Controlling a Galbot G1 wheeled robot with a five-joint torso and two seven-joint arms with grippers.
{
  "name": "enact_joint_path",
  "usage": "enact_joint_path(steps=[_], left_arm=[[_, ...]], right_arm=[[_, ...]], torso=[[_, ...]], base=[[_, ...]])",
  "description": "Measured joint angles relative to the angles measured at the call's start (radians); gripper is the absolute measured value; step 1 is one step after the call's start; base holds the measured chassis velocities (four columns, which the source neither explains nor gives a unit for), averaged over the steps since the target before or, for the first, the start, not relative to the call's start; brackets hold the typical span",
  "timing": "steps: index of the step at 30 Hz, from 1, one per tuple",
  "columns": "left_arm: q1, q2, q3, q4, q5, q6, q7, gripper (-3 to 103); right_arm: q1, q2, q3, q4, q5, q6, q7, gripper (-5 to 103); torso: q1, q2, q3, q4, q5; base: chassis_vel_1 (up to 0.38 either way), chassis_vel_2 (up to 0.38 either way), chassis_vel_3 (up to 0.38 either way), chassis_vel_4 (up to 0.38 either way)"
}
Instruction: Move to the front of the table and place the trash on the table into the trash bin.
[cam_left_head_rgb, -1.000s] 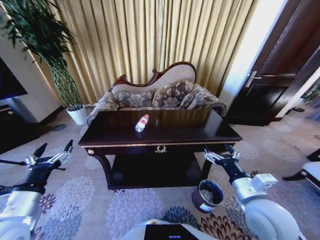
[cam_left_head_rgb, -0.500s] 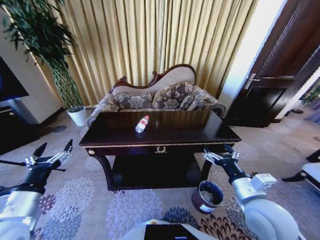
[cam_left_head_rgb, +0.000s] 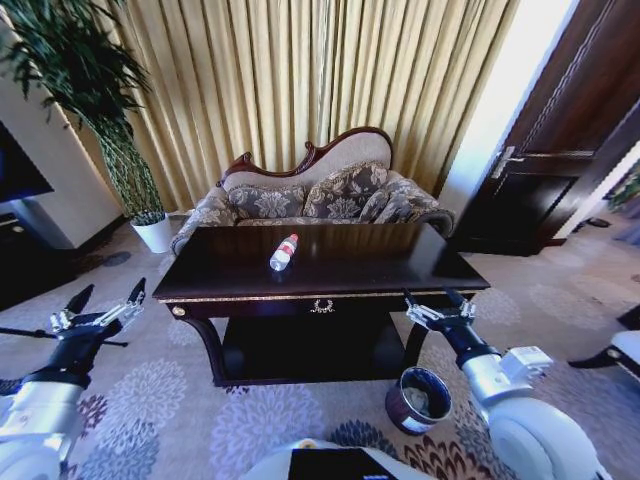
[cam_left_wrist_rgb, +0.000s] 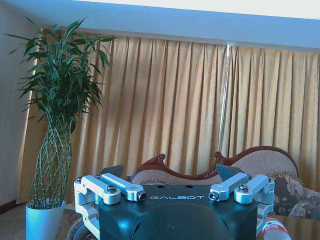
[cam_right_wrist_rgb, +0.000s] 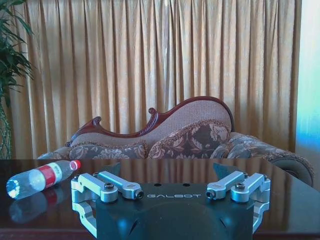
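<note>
The left pincer (cam_left_head_rgb: 103, 303) hung high, off the left end of the surface (cam_left_head_rgb: 400, 262) and well clear of it, its fingers spread wide on nothing. The clear bottle (cam_left_head_rgb: 283, 251) with the red cap lay on its side on the surface, a little left of its middle and toward the far edge. The right pincer (cam_left_head_rgb: 435, 304) hovered just before the surface's right front corner, fingers likewise wide and empty. The trash bin (cam_left_head_rgb: 418, 399) stood on the carpet below that corner, beside the surface's right leg and close under the right arm.

The likely trouble was reach: the bottle lay far back from the front edge, and an arm stretched over the gold trim could knock it rolling, since a round bottle on glossy wood would turn at a touch. The right arm could also clip the bin and tip it, being so near.

The surface was dark, polished and mirror-bright, with a gold emblem (cam_left_head_rgb: 321, 306) on its front and a lower shelf. Behind it stood a patterned sofa (cam_left_head_rgb: 320, 195) against gold curtains (cam_left_head_rgb: 300, 80); a potted plant (cam_left_head_rgb: 95, 95) stood beyond the left end, a dark door (cam_left_head_rgb: 560, 150) beyond the right.
</note>
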Motion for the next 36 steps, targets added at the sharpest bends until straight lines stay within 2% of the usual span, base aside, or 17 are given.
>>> enact_joint_path(steps=[13, 18, 20, 21, 24, 25, 28, 29, 31, 33, 36], left_arm=[[-0.006, -0.001, 0.007, 0.009, 0.003, 0.0, -0.002, 100], [-0.022, 0.035, 0.01, 0.022, 0.001, 0.003, -0.024, 100], [-0.049, 0.089, 0.019, 0.038, -0.013, 0.019, -0.05, 100], [-0.049, 0.089, 0.019, 0.038, -0.013, 0.019, -0.05, 100], [-0.132, 0.214, 0.053, 0.071, -0.074, 0.069, -0.107, 100], [-0.132, 0.214, 0.053, 0.071, -0.074, 0.069, -0.107, 100], [-0.215, 0.323, 0.114, 0.108, -0.121, 0.104, -0.172, 100], [-0.215, 0.323, 0.114, 0.108, -0.121, 0.104, -0.172, 100], [-0.264, 0.394, 0.161, 0.137, -0.152, 0.119, -0.204, 100], [-0.306, 0.455, 0.207, 0.166, -0.163, 0.127, -0.211, 100], [-0.334, 0.492, 0.243, 0.185, -0.167, 0.128, -0.218, 100]], right_arm=[[-0.002, 0.0, -0.001, 0.0, -0.003, 0.003, -0.001, 100], [-0.003, -0.002, 0.002, 0.0, -0.002, 0.005, 0.0, 100], [-0.005, 0.0, -0.002, 0.0, -0.004, 0.006, 0.001, 100], [-0.005, 0.0, -0.002, 0.0, -0.004, 0.006, 0.001, 100], [-0.007, 0.003, -0.012, 0.0, -0.007, 0.01, 0.003, 100], [-0.007, 0.003, -0.012, 0.0, -0.007, 0.01, 0.003, 100], [0.004, 0.0, -0.01, 0.0, -0.006, 0.01, 0.005, 100], [0.004, 0.0, -0.01, 0.0, -0.006, 0.01, 0.005, 100], [0.011, -0.001, -0.006, -0.002, -0.005, 0.011, 0.007, 100], [0.011, 0.004, -0.002, -0.002, -0.006, 0.011, 0.008, 100], [0.009, 0.01, -0.002, -0.002, -0.009, 0.013, 0.008, 100]], torso=[[0.001, 0.0, 0.0, 0.0, -0.0001], [0.0, 0.0, 0.0, 0.0001, -0.0002], [0.0, 0.0, 0.0, 0.0001, 0.0], [0.0, 0.0, 0.0, 0.0001, 0.0], [0.0, 0.0, 0.0, -0.0001, -0.0001], [0.0, 0.0, 0.0, -0.0001, -0.0001], [0.0, 0.0, 0.0, -0.0003, -0.0002], [0.0, 0.0, 0.0, -0.0003, -0.0002], [0.0, 0.0, 0.0, -0.0001, -0.0003], [0.0, 0.0, 0.0, 0.0002, -0.0002], [0.0, 0.0, 0.0, 0.0003, -0.0001]], base=[[-0.144, 0.138, 0.13, -0.142], [0.0, 0.0, 0.0, 0.0], [0.0, 0.0, 0.0, 0.0], [0.0, 0.0, 0.0, 0.0], [0.0, 0.0, 0.0, 0.0], [0.0, 0.0, 0.0, 0.0], [0.0, 0.0, 0.0, 0.0], [0.0, 0.0, 0.0, 0.0], [0.0, 0.0, 0.0, 0.0], [0.0, 0.0, 0.0, 0.0], [0.0, 0.0, 0.0, 0.0]])
